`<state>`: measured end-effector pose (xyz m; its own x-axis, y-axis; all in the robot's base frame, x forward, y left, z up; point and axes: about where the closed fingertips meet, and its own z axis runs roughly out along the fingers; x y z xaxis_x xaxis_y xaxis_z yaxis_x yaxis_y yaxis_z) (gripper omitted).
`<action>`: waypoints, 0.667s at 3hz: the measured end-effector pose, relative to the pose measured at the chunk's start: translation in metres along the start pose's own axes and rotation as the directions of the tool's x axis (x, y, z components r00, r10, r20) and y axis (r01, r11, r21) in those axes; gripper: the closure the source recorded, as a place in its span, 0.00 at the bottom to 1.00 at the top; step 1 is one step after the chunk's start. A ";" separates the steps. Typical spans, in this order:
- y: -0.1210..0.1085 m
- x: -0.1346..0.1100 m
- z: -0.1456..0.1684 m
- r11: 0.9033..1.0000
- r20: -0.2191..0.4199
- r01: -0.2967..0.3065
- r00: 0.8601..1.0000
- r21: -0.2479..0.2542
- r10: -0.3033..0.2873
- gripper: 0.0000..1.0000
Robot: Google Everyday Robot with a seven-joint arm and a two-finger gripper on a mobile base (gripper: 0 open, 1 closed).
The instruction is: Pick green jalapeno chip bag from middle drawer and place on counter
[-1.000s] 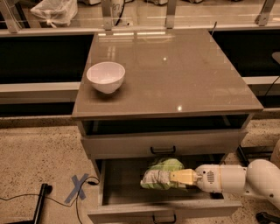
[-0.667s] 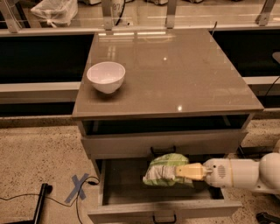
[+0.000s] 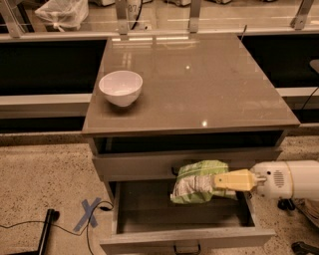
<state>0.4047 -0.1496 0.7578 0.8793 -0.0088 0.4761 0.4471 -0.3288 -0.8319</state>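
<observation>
The green jalapeno chip bag (image 3: pixel 195 182) is a crinkled light-green foil bag, held in the air above the open middle drawer (image 3: pixel 184 213), in front of the closed drawer front above. My gripper (image 3: pixel 215 181) comes in from the right on a white arm; its yellow fingers (image 3: pixel 233 180) are shut on the bag's right side. The drawer is pulled out and its grey floor is bare. The counter (image 3: pixel 199 84) is a glossy grey-brown slab above, well higher than the bag.
A white bowl (image 3: pixel 120 87) stands on the counter's left front part. A blue tape X (image 3: pixel 87 213) and a black cable lie on the speckled floor at left. A clear plastic bag (image 3: pixel 62 12) sits at the back left. The arm's white body (image 3: pixel 291 180) fills the right.
The gripper has lifted the chip bag up out of the drawer and slightly right. It now hangs in front of the upper drawer front. The drawer floor is left bare.
</observation>
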 end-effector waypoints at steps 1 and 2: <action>-0.056 0.031 -0.022 0.997 0.021 0.076 0.997 0.031 -0.077 1.00; -0.095 0.062 -0.028 0.990 0.032 0.104 0.994 0.097 -0.107 1.00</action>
<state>0.4126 -0.1452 0.8745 0.8310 0.0569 0.5533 0.5498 -0.2353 -0.8015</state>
